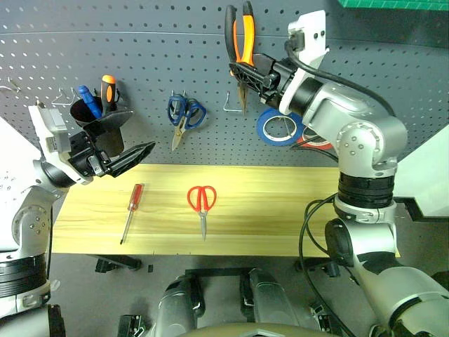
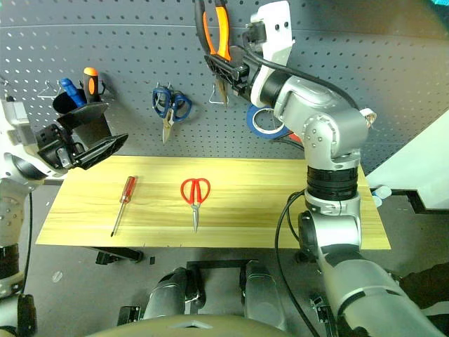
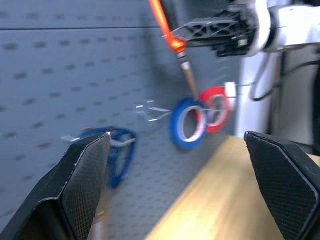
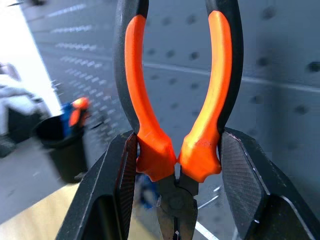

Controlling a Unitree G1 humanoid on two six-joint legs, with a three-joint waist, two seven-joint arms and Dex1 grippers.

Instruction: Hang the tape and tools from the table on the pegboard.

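Right gripper [image 1: 247, 73]: closed on the pliers [image 1: 239, 42], holding them up in front of the pegboard [image 1: 140, 56], handles pointing up, beside a thin metal hook [image 1: 231, 105].
Left gripper [image 1: 133, 157]: fingers wide apart, holding nothing, over the left end of the table [image 1: 280, 203].
Red scissors [image 1: 202, 204]: flat on the table, near the middle.
Red screwdriver [image 1: 131, 210]: flat on the table, left of the red scissors.
Blue scissors [image 1: 184, 116]: hanging on the pegboard.
Blue tape roll [image 1: 275, 128]: on the pegboard, under the pliers.
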